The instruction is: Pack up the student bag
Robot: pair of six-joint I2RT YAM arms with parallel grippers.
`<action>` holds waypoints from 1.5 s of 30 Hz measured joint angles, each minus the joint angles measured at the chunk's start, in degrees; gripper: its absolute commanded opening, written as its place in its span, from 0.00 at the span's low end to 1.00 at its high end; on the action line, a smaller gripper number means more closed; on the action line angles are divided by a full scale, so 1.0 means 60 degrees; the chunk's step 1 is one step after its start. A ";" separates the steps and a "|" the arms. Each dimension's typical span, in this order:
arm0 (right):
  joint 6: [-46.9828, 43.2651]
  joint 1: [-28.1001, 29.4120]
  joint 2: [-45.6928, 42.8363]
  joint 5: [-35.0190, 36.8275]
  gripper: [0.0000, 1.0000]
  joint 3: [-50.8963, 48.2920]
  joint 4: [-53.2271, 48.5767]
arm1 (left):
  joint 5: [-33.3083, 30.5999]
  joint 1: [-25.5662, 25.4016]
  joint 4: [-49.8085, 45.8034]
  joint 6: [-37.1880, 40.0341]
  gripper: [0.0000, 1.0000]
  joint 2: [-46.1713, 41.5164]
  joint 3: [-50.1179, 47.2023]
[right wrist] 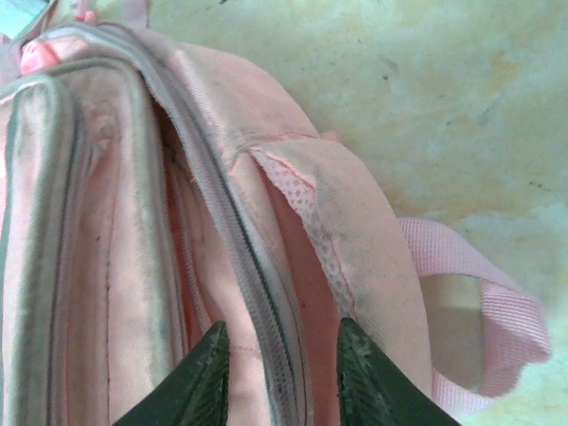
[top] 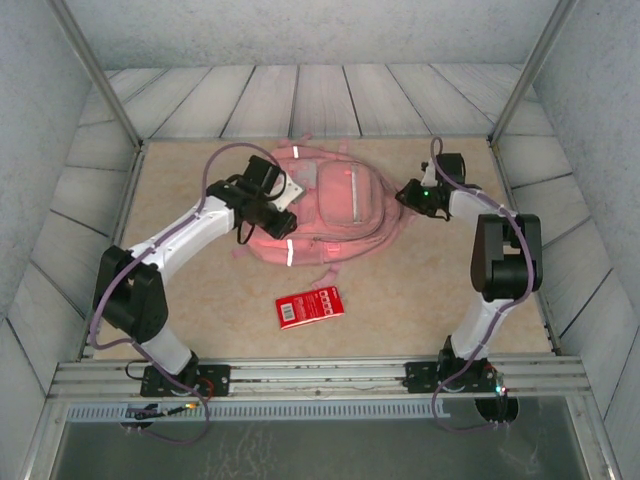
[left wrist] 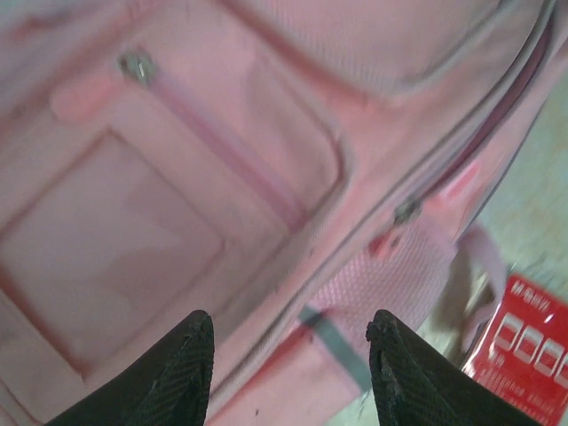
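The right gripper [right wrist: 282, 342] hangs over the student bag [right wrist: 115, 248], its two dark fingers [right wrist: 209, 368] apart with the grey zip track [right wrist: 232, 240] running between them. To the right, a pink strap loop [right wrist: 497, 311] lies on the beige table [right wrist: 426, 98].

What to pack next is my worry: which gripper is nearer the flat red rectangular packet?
Left. The left gripper is over the pink fabric backpack's left side, just beyond the packet; the right gripper is at the bag's right edge.

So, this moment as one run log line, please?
left gripper: open over student bag | right gripper: open at its zip | red packet: on table
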 measured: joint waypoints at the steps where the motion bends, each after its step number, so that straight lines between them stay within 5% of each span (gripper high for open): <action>1: -0.0127 0.0000 -0.0164 -0.0011 0.44 -0.0058 -0.0178 | -0.0135 -0.0011 -0.0120 0.0109 0.51 0.0022 -0.0007; 5: -0.0688 0.0095 -0.1457 -0.0219 0.56 -0.0980 -0.0659 | -0.0871 -0.0171 -0.0375 0.0619 0.66 0.0120 0.0022; 9: -0.1173 0.0718 -0.3042 -0.0630 0.61 -0.2076 -0.0852 | -0.1978 -0.0608 -0.0437 0.1253 0.68 0.0572 0.0087; 19: -0.1279 0.2812 -0.4900 -0.1446 0.58 -0.4568 0.0925 | -0.3042 -0.0914 0.0262 0.2575 0.70 0.1260 0.0058; 24: -0.1005 0.3519 -0.4900 -0.1453 0.51 -0.5395 0.2430 | -0.3122 -0.0914 0.0528 0.2943 0.60 0.1636 0.0171; 33: -0.0412 0.4717 -0.4331 -0.0641 0.44 -0.5974 0.4900 | -0.2521 -0.0896 0.0554 0.2896 0.22 0.1927 0.0601; 45: 0.0262 0.6087 -0.4113 0.3945 0.40 -0.4972 0.3996 | 0.0120 -0.0725 0.0280 0.1894 0.10 0.2390 0.1395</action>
